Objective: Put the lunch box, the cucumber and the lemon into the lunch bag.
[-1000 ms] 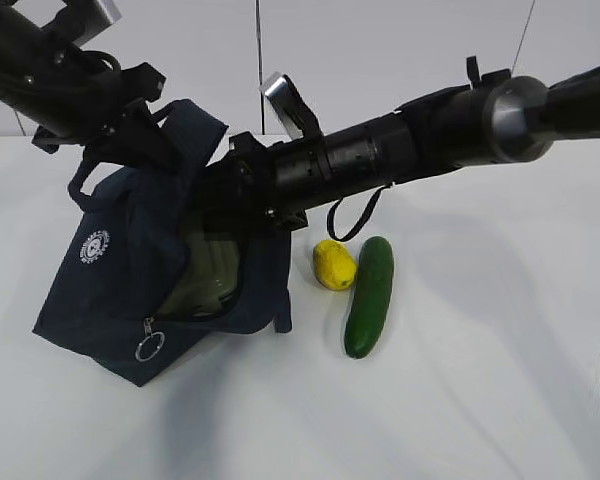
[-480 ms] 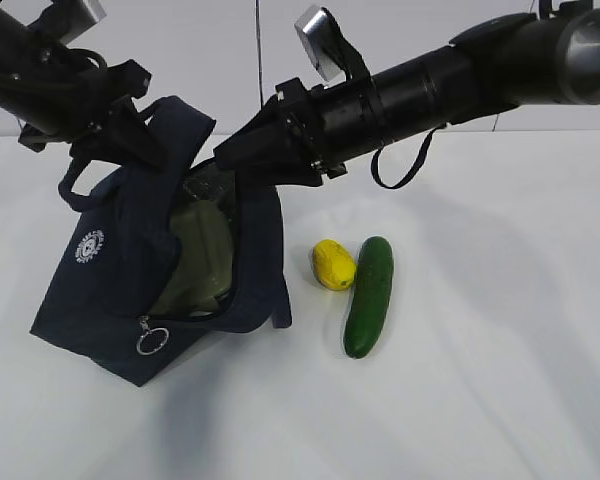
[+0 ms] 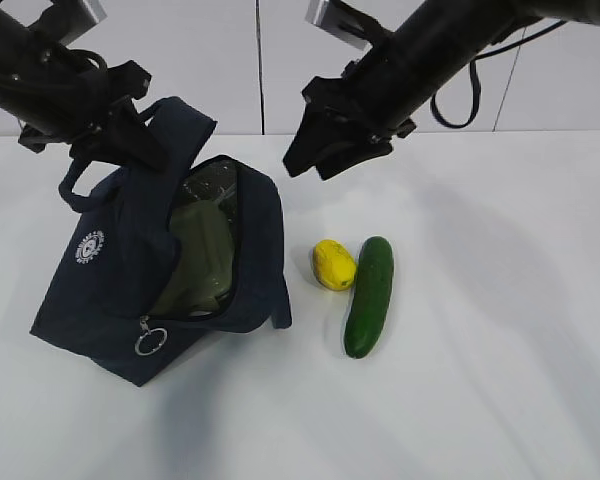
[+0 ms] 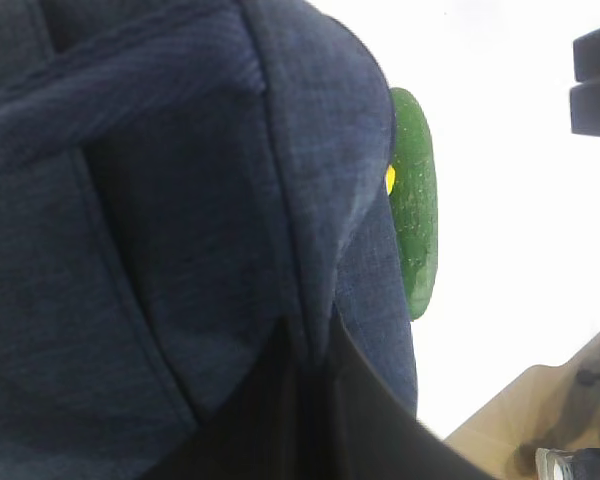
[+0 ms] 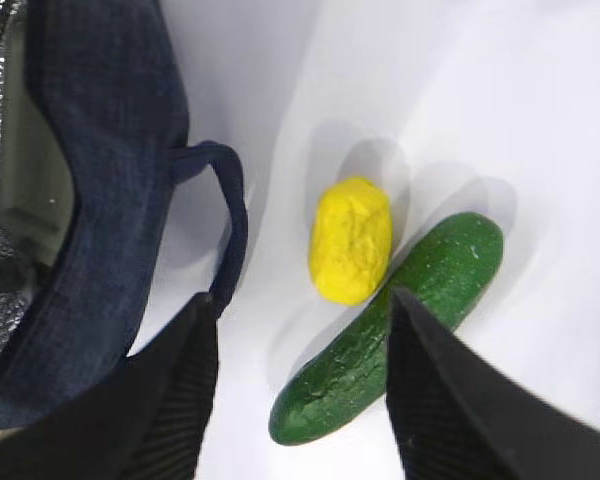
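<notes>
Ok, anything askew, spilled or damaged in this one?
Only the lunch bag: it sits tilted, its top held up by the left gripper. The lunch box is inside; lemon and cucumber lie intact beside it.

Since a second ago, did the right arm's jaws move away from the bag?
Yes. The right gripper pulled out of the bag and rose, now hanging open above the lemon.
</notes>
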Tool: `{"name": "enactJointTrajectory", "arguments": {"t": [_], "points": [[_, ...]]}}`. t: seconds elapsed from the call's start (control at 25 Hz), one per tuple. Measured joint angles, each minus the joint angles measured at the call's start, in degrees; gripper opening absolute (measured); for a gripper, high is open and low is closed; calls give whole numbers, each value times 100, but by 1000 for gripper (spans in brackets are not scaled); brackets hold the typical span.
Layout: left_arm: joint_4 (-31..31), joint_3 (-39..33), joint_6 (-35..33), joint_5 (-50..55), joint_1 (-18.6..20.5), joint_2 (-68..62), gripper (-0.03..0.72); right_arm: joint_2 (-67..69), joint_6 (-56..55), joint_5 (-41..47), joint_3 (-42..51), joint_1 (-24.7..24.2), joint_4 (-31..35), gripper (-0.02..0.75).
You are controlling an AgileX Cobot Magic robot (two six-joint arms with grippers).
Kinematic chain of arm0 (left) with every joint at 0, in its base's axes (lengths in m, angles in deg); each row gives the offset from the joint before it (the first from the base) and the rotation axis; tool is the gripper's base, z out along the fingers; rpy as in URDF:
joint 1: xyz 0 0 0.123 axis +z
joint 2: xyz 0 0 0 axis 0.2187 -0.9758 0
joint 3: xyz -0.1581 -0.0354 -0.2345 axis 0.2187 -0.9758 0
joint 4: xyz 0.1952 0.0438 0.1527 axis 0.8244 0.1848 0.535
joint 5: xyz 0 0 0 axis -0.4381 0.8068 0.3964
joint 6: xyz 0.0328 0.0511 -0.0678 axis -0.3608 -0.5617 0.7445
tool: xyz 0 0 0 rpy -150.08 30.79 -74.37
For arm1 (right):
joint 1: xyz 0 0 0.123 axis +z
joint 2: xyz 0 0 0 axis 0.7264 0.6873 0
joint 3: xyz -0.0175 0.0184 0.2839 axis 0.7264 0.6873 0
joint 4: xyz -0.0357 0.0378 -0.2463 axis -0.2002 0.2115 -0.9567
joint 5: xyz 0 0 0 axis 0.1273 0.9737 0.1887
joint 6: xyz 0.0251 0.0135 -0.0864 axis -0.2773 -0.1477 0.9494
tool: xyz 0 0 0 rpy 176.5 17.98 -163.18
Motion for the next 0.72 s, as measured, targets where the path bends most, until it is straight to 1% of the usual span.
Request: {"name": "enactJointTrajectory", "arguments": {"t": [0.12,0.2,0.28,0.44,0.56,0.64,0.72], "points": [[0,0,0,0,0,0,-8,-24,-788,26,-333,0,-1003,410],[0,0,0,0,0,0,-8,-36,-1165,38,-400,-16,-1423,410],[0,0,0,0,0,0,-8,-36,-1383,48,-400,-18,-1623,410],[0,0,0,0,0,0,-8,-36,-1566,61,-400,-18,-1664,410],[0,0,0,-11,0,0,-8,-36,-2200,61,-400,-18,-1762,410],[0,0,0,-11,0,0,-8,4,-2678,61,-400,-18,-2048,410],[0,0,0,-11,0,0,-8,41,-3226,61,-400,7,-2557,410]]}}
